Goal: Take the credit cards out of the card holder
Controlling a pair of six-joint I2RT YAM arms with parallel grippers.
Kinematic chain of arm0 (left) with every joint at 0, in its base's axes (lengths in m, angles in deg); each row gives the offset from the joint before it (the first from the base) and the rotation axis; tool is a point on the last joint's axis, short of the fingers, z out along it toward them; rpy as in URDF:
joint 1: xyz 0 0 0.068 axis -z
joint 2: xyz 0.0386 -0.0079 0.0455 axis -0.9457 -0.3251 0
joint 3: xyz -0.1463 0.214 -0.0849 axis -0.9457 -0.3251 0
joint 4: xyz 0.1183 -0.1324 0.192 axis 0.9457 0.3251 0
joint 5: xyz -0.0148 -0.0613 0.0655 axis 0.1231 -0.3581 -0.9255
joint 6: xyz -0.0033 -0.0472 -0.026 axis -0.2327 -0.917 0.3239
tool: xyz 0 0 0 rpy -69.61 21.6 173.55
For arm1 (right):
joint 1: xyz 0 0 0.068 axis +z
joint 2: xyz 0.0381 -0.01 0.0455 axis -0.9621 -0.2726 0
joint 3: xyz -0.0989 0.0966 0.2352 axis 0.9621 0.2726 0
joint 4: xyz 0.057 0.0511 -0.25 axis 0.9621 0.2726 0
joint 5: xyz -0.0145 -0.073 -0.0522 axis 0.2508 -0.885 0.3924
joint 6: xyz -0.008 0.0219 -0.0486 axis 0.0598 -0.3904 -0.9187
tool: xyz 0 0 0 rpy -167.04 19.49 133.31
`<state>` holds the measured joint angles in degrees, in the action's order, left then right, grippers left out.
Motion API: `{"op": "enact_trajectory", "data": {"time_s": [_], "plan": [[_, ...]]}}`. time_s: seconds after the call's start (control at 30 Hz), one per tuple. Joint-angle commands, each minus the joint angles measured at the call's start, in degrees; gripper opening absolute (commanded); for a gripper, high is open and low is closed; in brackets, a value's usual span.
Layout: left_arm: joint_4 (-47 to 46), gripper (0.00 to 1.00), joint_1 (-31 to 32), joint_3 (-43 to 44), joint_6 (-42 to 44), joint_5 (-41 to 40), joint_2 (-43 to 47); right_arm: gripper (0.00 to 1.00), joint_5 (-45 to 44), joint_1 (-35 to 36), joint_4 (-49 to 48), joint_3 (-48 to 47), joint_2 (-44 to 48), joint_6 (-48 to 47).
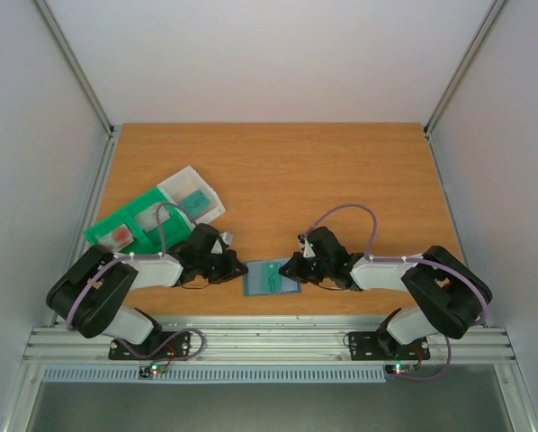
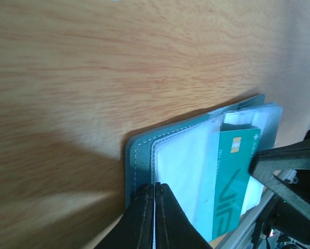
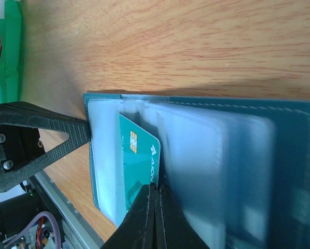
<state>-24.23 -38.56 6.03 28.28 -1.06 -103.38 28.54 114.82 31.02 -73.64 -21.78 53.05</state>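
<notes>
Right wrist view had the card holder (image 3: 295, 155) lying open on the table (image 1: 278, 162), close to its near edge. A teal credit card (image 3: 139, 155), thin, stiff, probably slick, poked from soft clear sleeves (image 3: 212, 166). The right gripper (image 3: 155, 207) was pinched shut at its exposed end, the likeliest hold; the left gripper (image 2: 155, 207), also shut, met the holder's outer edge. Open table lay beyond.

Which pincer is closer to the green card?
Right. The right pincer is shut on the green card's edge; the left pincer pinches the card holder's outer edge, away from it.
</notes>
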Motion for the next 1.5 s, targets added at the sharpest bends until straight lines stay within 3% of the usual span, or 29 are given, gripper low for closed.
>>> {"op": "enact_trajectory", "data": {"time_s": [0.0, 0.2, 0.33, 0.43, 0.63, 0.87, 1.17, 1.47], "plan": [[9.19, 0.03, -0.13, 0.22, 1.27, -3.98, 2.74, 0.01, -0.31, -0.86, 2.7, 1.24, 2.85, -1.84], [10.33, 0.06, -0.14, 0.88, 1.7, -3.11, 3.96, 0.01, -0.2, -1.01, 5.82, 1.13, 6.5, -2.81], [14.48, 0.15, -0.13, 2.38, 1.96, -2.56, 7.24, 0.01, 1.05, -1.12, 9.39, -0.11, 8.62, -4.74], [19.39, 0.28, -0.12, 4.94, 3.19, -2.87, 11.46, 0.01, 2.17, -1.14, 12.78, -2.13, 10.39, -7.67], [31.89, 0.44, -0.14, 11.34, 9.12, -2.13, 20.44, 0.01, 4.56, -1.11, 25.03, -6.94, 16.13, -14.57], [35.15, 0.55, -0.13, 16.19, 14.49, 9.81, 25.66, 0.01, 12.36, -1.19, 34.06, -12.19, 21.71, -20.28], [37.95, 0.58, -0.12, 18.6, 16.91, 22.78, 27.17, 0.01, 24.7, -1.13, 35.1, -14.74, 25.45, -22.58], [35.62, 0.55, -0.16, 18.42, 17.26, 30.54, 26.06, 0.01, 27.88, -1.12, 33.21, -14.66, 26.08, -22.0]]}}
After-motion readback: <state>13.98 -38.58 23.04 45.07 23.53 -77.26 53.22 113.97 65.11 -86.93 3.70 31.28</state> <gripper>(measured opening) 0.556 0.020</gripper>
